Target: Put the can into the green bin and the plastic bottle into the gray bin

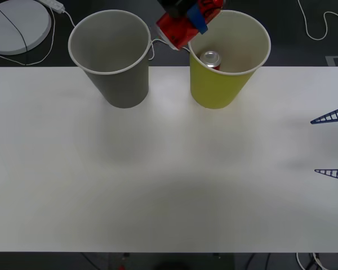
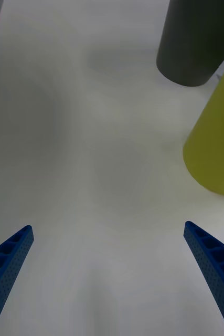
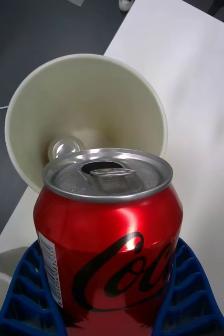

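Note:
My left gripper (image 1: 187,19) is shut on a red can (image 1: 177,31), holding it tilted in the air between the two bins, just beside the green bin's (image 1: 221,84) rim. In the left wrist view the can (image 3: 109,231) sits between the blue fingers (image 3: 25,294), silver top toward the green bin's pale inside (image 3: 91,100). A second can (image 1: 210,58) lies inside that bin. The gray bin (image 1: 112,56) stands upright to the left. My right gripper (image 1: 332,144) hangs open at the table's right edge, far from both bins. The plastic bottle is out of view.
A white table (image 1: 158,180) carries both bins near its far edge. A round white object (image 1: 14,25) and cables lie on the dark floor beyond. The right wrist view shows the gray bin (image 2: 195,42) and the green bin (image 2: 216,142) from the side.

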Motion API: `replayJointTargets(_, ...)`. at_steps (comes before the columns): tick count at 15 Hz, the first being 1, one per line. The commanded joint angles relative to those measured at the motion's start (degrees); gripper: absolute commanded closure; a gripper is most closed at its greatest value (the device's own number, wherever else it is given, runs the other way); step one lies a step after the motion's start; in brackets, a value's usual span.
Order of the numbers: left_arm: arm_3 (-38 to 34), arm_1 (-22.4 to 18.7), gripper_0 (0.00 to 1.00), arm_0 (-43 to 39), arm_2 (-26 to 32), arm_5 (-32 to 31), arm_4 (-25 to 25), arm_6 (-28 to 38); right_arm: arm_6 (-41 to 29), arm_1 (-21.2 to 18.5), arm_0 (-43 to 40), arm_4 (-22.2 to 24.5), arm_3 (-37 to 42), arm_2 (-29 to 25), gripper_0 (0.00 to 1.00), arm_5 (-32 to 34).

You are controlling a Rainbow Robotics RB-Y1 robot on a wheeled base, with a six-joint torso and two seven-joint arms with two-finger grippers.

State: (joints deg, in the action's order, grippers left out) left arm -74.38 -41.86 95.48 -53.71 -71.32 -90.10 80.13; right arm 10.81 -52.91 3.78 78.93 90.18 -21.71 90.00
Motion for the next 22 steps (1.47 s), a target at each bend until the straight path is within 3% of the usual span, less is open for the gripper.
replayJointTargets(1,9.17,5.56,1.00,5.24,-4.82,1.36,0.28,-0.06,0.00,0.00,0.00,0.00,0.00,0.00,0.00,0.00)
replayJointTargets(7,27.19,17.16,1.00,8.67,-6.23,8.65,-1.92,-0.41,0.00,0.00,0.00,0.00,0.00,0.00,0.00,0.00)
replayJointTargets(11,32.81,22.61,1.00,9.29,-6.23,13.22,-3.77,-0.41,0.00,0.00,0.00,0.00,0.00,0.00,0.00,0.00)
replayJointTargets(18,35.27,25.33,0.98,9.55,-6.23,15.95,-5.00,-0.59,0.00,0.00,0.00,0.00,0.00,0.00,0.00,0.00)
replayJointTargets(19,35.36,25.33,0.81,9.55,-6.23,16.03,-5.00,-0.59,0.00,0.00,0.00,0.00,0.00,0.00,0.00,0.00)
replayJointTargets(20,35.27,25.33,0.35,9.55,-6.23,16.21,-4.91,-0.68,0.00,0.00,0.00,0.00,0.00,0.00,0.00,0.00)
replayJointTargets(21,35.27,25.33,0.00,9.55,-6.23,16.30,-4.64,-0.68,0.00,0.00,0.00,0.00,0.00,0.00,0.00,0.00)
replayJointTargets(22,35.18,25.33,0.00,9.55,-6.23,16.30,-4.29,-0.77,0.00,0.00,0.00,0.00,0.00,0.00,0.00,0.00)
